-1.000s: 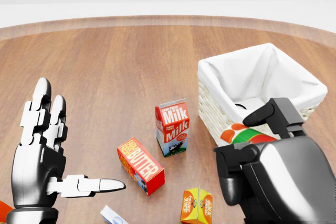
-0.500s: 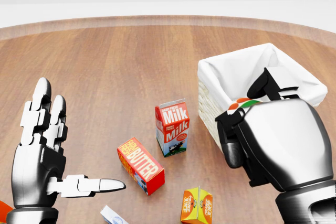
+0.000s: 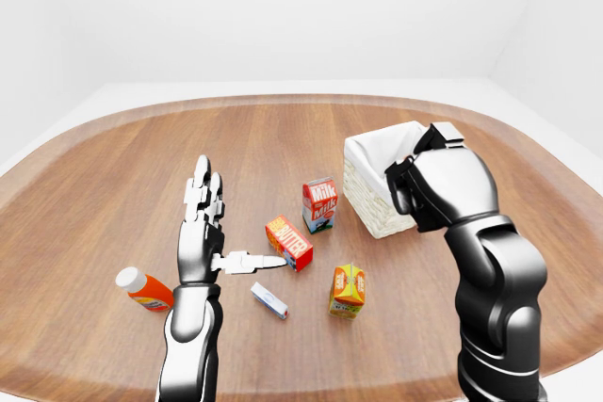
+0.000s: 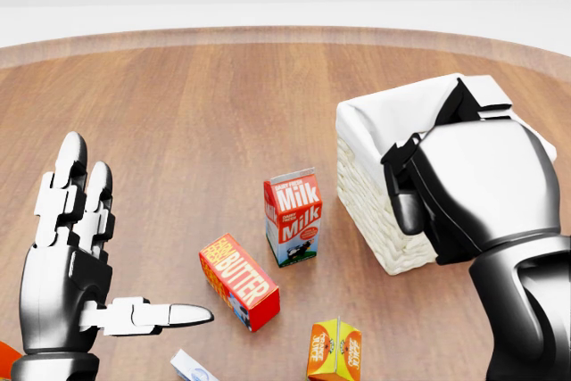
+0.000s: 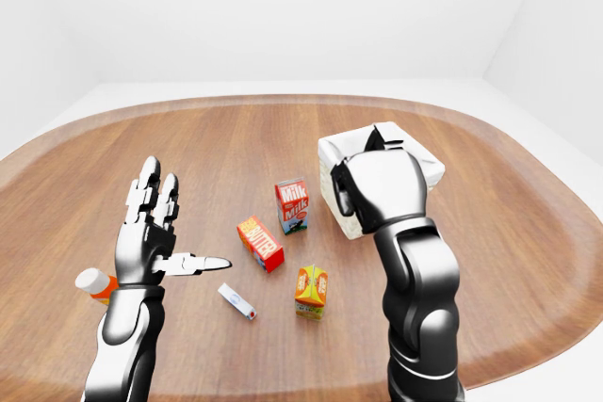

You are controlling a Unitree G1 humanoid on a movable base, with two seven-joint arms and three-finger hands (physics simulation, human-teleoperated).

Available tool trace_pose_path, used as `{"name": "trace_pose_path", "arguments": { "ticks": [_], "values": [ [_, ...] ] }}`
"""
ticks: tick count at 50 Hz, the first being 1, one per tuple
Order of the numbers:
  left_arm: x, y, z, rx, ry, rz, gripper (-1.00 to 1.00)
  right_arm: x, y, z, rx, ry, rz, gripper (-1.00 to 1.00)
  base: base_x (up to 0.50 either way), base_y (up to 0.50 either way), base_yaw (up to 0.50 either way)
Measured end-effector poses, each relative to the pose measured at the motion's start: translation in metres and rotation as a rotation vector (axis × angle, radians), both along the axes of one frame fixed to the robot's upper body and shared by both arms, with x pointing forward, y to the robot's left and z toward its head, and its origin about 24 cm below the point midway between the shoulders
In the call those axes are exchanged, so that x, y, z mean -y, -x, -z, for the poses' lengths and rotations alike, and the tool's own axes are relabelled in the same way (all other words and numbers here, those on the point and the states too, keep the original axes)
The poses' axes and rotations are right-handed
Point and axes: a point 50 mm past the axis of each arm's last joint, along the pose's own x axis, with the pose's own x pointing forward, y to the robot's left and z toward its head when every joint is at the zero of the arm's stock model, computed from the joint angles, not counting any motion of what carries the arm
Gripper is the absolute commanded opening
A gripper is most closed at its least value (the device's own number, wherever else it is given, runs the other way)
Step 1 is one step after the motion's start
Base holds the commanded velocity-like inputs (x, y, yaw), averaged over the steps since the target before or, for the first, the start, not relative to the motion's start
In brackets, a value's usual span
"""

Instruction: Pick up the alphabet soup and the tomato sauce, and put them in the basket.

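- Where my right hand (image 4: 464, 189) hangs over the white-lined basket (image 4: 375, 176), it covers the opening, so I cannot see anything inside it.
- That hand is curled into a fist; earlier a can with a red, green and orange label showed in its fingers, but now no can shows and I cannot tell whether I hold it.
- Since a second ago the right hand has risen from just in front of the basket to above it.
- My left hand (image 4: 76, 256) stays spread wide, holding nothing.
- On the worktop (image 3: 113, 176) I count one milk carton (image 4: 293, 217), one butter box (image 4: 238, 281), one orange carton (image 3: 348, 290), one small white box (image 3: 269, 300) and one orange bottle (image 3: 143, 289).
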Motion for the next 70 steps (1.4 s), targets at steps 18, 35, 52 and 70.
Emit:
{"name": "trace_pose_path", "arguments": {
  "ticks": [18, 35, 52, 70],
  "values": [
    [0.001, -0.002, 0.003, -0.014, -0.003, 0.008, 1.00, 0.008, -0.022, -0.003, -0.027, 0.007, 0.033, -1.00, 0.00, 0.00, 0.00],
    [0.002, -0.003, 0.004, -0.016, -0.004, 0.011, 1.00, 0.013, -0.051, 0.000, -0.069, 0.005, 0.050, -1.00, 0.00, 0.00, 0.00],
    [0.002, -0.004, 0.005, -0.022, -0.004, 0.012, 1.00, 0.018, -0.075, 0.005, -0.110, -0.008, 0.065, -1.00, 0.00, 0.00, 0.00],
    [0.002, -0.003, 0.004, -0.017, -0.005, 0.014, 1.00, 0.023, -0.100, 0.007, -0.151, -0.017, 0.078, -1.00, 0.00, 0.00, 0.00]
  ]
}}
